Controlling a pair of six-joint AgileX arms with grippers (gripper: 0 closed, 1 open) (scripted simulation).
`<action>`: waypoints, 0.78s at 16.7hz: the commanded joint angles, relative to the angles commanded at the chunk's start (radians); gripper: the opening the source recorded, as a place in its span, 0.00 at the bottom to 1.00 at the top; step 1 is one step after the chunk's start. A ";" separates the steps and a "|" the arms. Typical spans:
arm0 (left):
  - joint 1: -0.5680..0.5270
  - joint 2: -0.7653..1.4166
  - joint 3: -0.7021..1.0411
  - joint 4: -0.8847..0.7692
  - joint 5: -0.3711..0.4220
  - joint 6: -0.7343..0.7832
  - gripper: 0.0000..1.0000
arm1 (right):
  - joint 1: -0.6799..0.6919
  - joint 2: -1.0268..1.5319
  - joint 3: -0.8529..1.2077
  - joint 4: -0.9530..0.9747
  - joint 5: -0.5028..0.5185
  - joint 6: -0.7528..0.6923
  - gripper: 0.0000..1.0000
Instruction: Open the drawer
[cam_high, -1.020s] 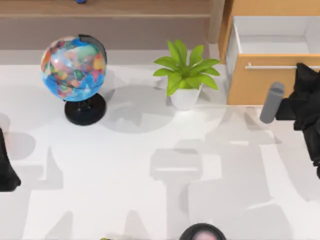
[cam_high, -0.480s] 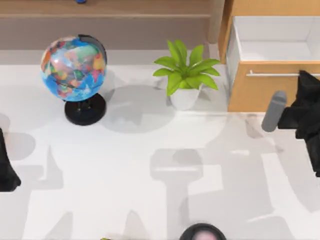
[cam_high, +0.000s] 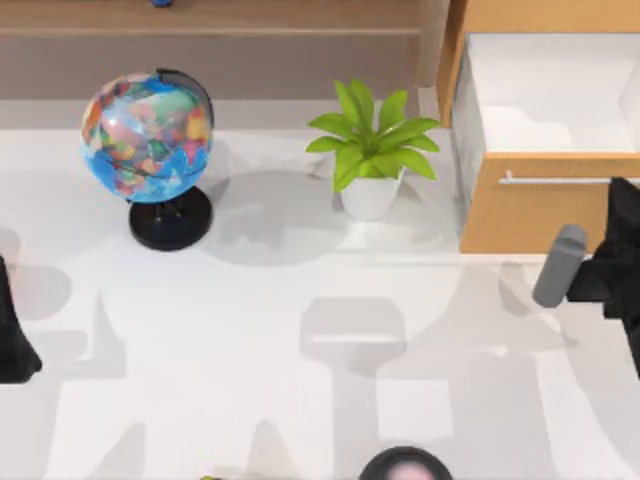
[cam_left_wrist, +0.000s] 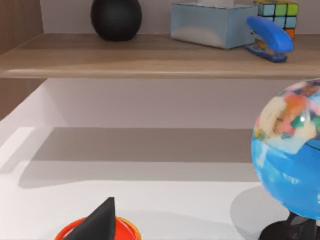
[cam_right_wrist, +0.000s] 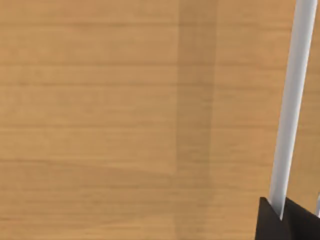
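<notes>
The drawer (cam_high: 530, 215) stands at the table's back right, pulled out so its white inside (cam_high: 545, 100) shows from above. Its light orange-tan front carries a thin silver bar handle (cam_high: 555, 180). My right gripper (cam_high: 622, 195) is at the handle's right end, shut on the bar. In the right wrist view the wooden front (cam_right_wrist: 125, 110) is very close, the silver handle (cam_right_wrist: 292, 100) runs across it, and my right gripper (cam_right_wrist: 282, 215) clamps it with black fingers (cam_right_wrist: 270, 222). My left gripper (cam_high: 10, 335) is parked at the table's left edge.
A globe (cam_high: 150, 140) on a black stand sits at the back left, and a potted plant (cam_high: 372, 150) stands just left of the drawer. A brown shelf (cam_left_wrist: 150, 52) along the back holds a black ball (cam_left_wrist: 116, 17), a box (cam_left_wrist: 215, 22), a blue stapler (cam_left_wrist: 267, 37) and a colour cube (cam_left_wrist: 280, 10).
The drawer has slid out toward the table's front, showing more of its white inside. My right gripper moved the same way with the handle. The left arm stayed still.
</notes>
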 joint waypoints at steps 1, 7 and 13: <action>0.000 0.000 0.000 0.000 0.000 0.000 1.00 | 0.000 0.000 0.000 0.000 0.000 0.000 0.00; 0.000 0.000 0.000 0.000 0.000 0.000 1.00 | 0.000 0.000 0.000 0.000 0.000 0.000 0.38; 0.000 0.000 0.000 0.000 0.000 0.000 1.00 | 0.000 0.000 0.000 0.000 0.000 0.000 0.83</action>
